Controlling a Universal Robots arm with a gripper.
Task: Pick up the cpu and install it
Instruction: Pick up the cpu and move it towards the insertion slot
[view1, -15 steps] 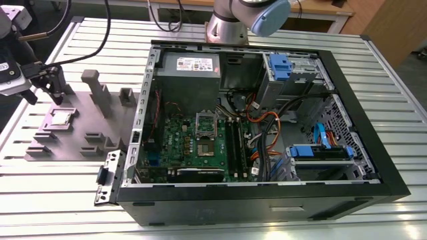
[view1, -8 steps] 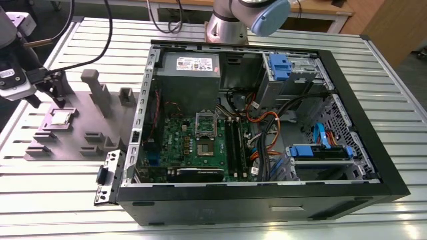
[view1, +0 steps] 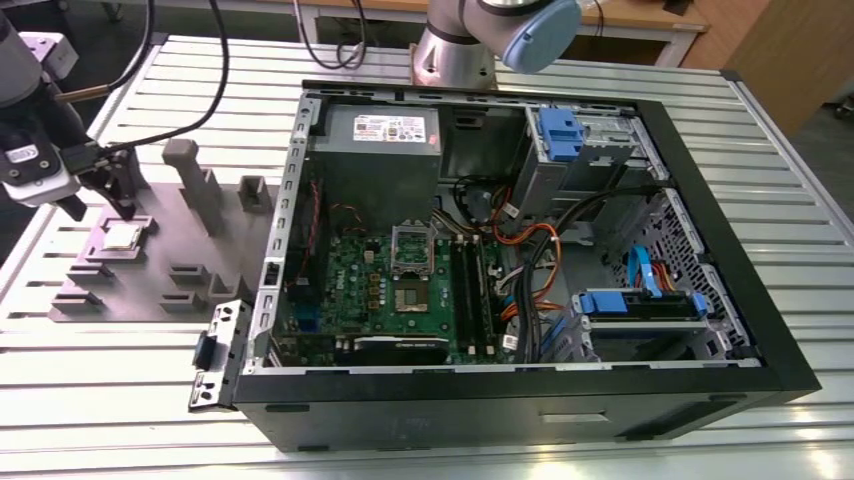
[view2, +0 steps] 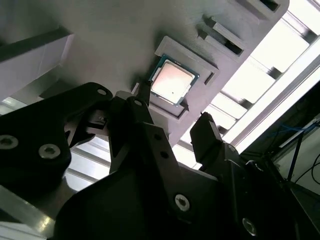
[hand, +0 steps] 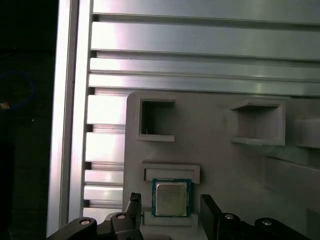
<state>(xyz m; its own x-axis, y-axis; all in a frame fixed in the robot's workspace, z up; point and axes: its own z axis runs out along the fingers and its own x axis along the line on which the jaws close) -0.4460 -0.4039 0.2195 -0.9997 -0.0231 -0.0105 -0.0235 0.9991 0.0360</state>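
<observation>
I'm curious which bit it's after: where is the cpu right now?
The cpu lies in a recess of the grey moulded plate beside the open computer case, on the exterior view's left.

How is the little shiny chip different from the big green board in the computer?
The cpu is tiny; the green board is far bigger. The cpu's top is plain silver; the board is green and crowded with parts. The cpu sits in a pocket of the grey plate; the board sits inside the black case. Both lie flat.
</observation>
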